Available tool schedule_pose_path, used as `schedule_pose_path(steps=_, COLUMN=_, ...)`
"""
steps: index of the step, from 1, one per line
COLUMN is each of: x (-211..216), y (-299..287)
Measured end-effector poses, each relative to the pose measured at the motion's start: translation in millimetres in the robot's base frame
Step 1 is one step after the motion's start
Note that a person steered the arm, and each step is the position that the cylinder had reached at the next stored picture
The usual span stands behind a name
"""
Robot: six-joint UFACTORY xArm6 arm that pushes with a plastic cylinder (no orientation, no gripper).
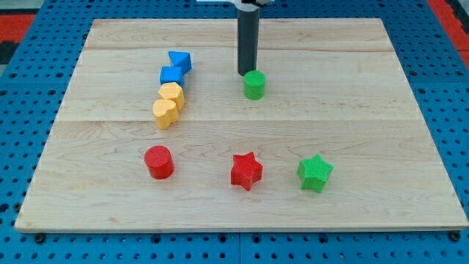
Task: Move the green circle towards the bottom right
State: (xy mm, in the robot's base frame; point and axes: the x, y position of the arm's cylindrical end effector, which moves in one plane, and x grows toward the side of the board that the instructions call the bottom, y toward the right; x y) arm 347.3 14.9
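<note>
**Green circle: position and handling assessment**

Green circle, a small green cylindrical block (254,85), stands upright on the pale wooden board (366,110), slightly above and right of the frame's centre. My tip (246,74), the lower end of the straight dark rod, sits just beside the block on its upper-left side, apparently touching or nearly so; contact cannot be confirmed. The arm carries no gripper, so nothing opens, closes or grips: the block can only be pushed.

Judged handling: light, rigid, probably plastic, likely to slide readily on smooth wood. Its round wall gives no flat face, so an off-centre push would probably let it roll off the tip sideways. Best contact point is the upper-left wall, opposite the intended travel.

Other items noted: green star block (315,174) at lower right, close to the likely path; red star block (246,171) lower centre; red cylinder (158,162) lower left; two blue blocks (175,67) and two yellow blocks (168,105) in a chain at upper left, well apart from the green circle.
</note>
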Motion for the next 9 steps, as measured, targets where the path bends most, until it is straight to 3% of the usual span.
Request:
schedule_pose_path(steps=1, x=40.4, y=31.1)
schedule_pose_path(steps=2, x=69.0, y=-0.3)
schedule_pose_path(steps=3, x=78.9, y=29.4)
schedule_pose_path(steps=4, x=84.8, y=112.8)
schedule_pose_path(steps=5, x=126.2, y=153.2)
schedule_pose_path(steps=7, x=95.4, y=155.9)
schedule_pose_path(steps=8, x=96.0, y=179.7)
schedule_pose_path(steps=9, x=122.9, y=190.5)
